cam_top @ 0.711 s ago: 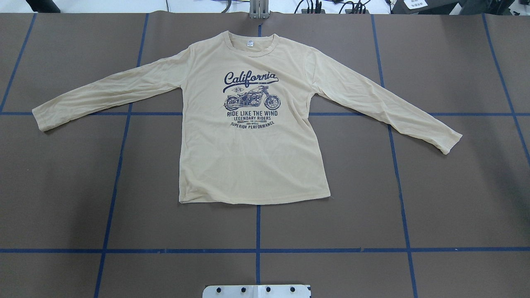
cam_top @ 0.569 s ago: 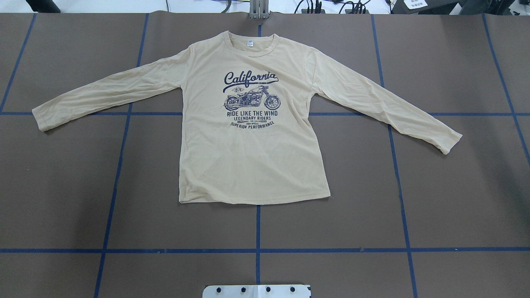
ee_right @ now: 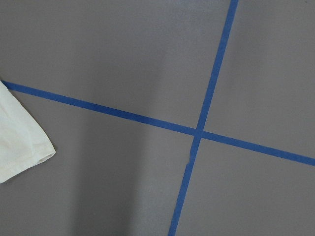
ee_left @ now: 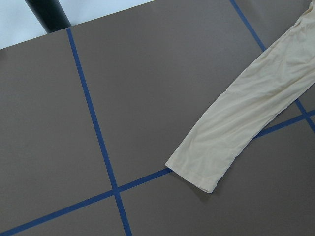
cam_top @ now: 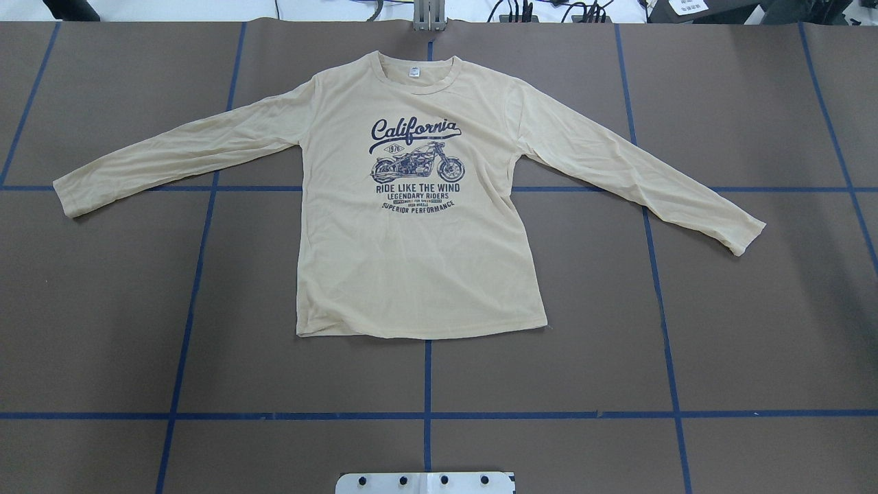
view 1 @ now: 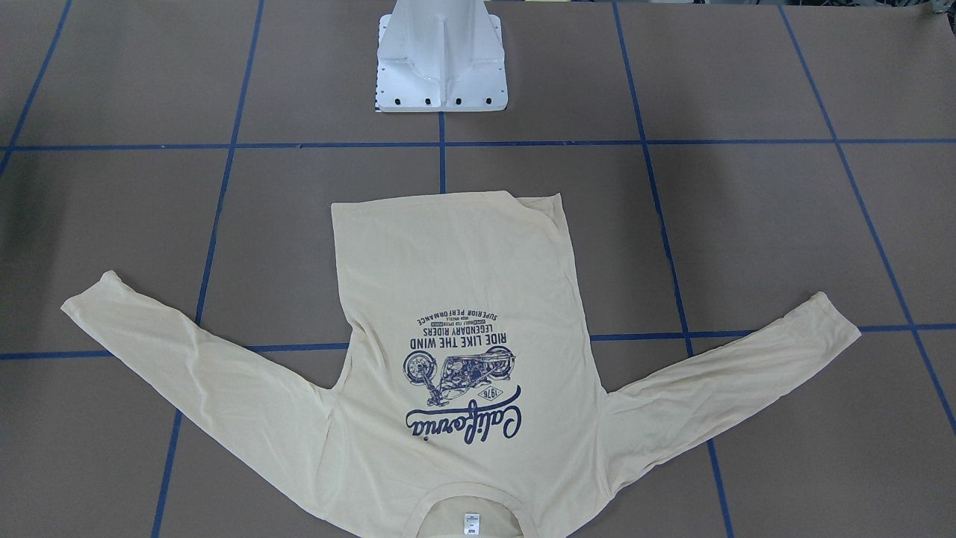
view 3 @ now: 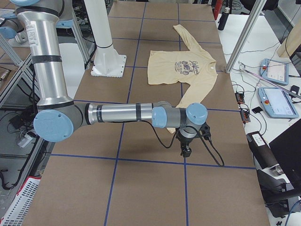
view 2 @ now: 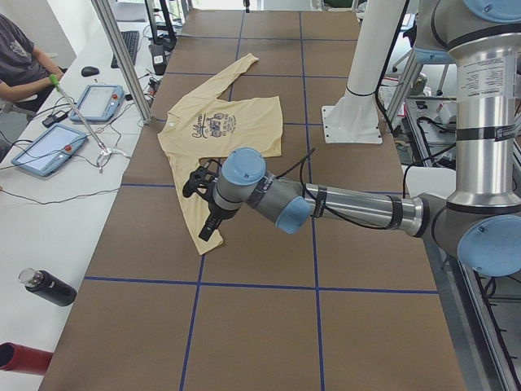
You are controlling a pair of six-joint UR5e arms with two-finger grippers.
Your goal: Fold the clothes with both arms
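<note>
The pale cream-yellow long-sleeved T-shirt point(cam_top: 411, 261) lies flat, print up, both sleeves spread out, collar at the table's far side; it also shows in the front-facing view point(view 1: 448, 276). No gripper shows in the overhead or front-facing views. In the exterior left view my left gripper point(view 2: 208, 232) hangs over the near sleeve's cuff point(ee_left: 197, 172). In the exterior right view my right gripper point(view 3: 186, 150) hangs over bare table just past the other sleeve's cuff point(ee_right: 19, 147). Both grippers are open.
The brown table carries a grid of blue tape lines point(cam_top: 426, 414). The white pedestal base point(view 1: 441, 67) stands at the robot's side. Side desks hold tablets point(view 2: 45, 147), bottles point(view 2: 45, 287) and cables; a person point(view 2: 16, 61) sits there.
</note>
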